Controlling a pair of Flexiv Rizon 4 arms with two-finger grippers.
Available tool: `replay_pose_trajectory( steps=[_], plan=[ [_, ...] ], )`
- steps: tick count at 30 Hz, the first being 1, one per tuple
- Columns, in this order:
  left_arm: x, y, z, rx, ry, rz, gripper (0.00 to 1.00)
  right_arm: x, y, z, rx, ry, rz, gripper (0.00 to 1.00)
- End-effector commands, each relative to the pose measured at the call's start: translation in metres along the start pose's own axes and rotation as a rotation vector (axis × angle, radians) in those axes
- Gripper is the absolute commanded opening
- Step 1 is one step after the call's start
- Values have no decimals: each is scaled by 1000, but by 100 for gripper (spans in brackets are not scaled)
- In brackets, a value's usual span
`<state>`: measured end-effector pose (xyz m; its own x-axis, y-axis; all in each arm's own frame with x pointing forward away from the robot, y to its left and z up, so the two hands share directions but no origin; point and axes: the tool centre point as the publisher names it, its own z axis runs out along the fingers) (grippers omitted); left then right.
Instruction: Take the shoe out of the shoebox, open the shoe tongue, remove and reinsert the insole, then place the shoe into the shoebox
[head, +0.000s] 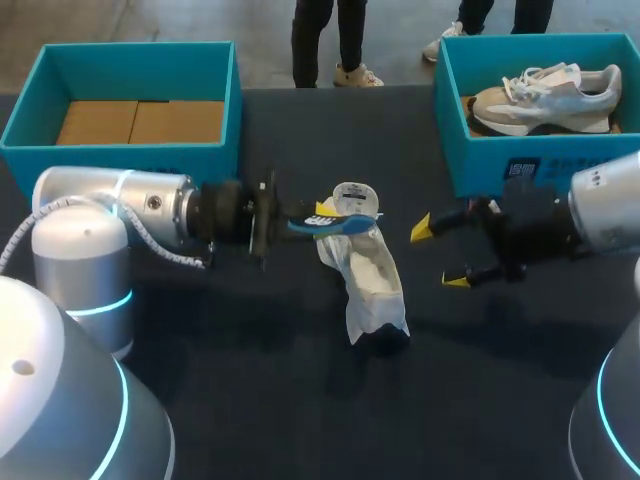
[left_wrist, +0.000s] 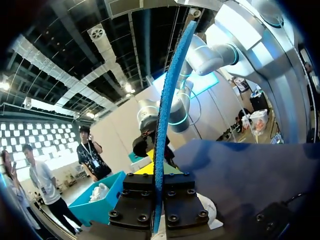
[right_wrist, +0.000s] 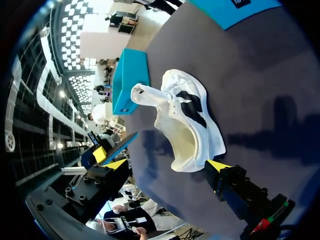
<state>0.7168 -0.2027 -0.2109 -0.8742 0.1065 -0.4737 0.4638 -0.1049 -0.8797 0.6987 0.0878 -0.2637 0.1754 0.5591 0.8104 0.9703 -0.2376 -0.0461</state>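
Observation:
A white shoe (head: 367, 275) lies on the dark table (head: 250, 400) at the middle, its mouth wide and its tongue (head: 354, 194) folded back. My left gripper (head: 322, 214) hovers just over the tongue end, shut on a thin blue insole (head: 340, 225). In the left wrist view the insole (left_wrist: 167, 115) stands edge-on between the fingers (left_wrist: 140, 200). My right gripper (head: 439, 255) is open a little to the right of the shoe, holding nothing. In the right wrist view the shoe (right_wrist: 192, 127) lies ahead of that open gripper (right_wrist: 166, 165), and the insole (right_wrist: 121, 142) shows beside it.
A teal shoebox (head: 455, 150) at the back right holds another pale shoe (head: 545, 98). A second teal box (head: 35, 150) at the back left has brown cardboard in it. The left arm's grey base (head: 75, 260) stands at the table's left.

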Motion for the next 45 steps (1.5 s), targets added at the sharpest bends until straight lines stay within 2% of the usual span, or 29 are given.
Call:
replay_pose_trajectory(
  steps=[1,14,26,40,45],
  plan=[
    [5,7,11,10,-18,-2,0,-4,-6,5,-8,-2,-10,100],
    [15,30,21,13,-22,-32,0,-24,-19,13,1,-7,5,100],
    [20,33,20,6,-30,-40,0,-25,-27,19,-12,-32,-82,100],
    [24,43,19,-9,-36,-62,0,-24,-24,36,26,-47,-130,100],
    [24,42,17,-13,-35,-63,0,-25,-21,37,4,-71,-126,100]
  ],
)
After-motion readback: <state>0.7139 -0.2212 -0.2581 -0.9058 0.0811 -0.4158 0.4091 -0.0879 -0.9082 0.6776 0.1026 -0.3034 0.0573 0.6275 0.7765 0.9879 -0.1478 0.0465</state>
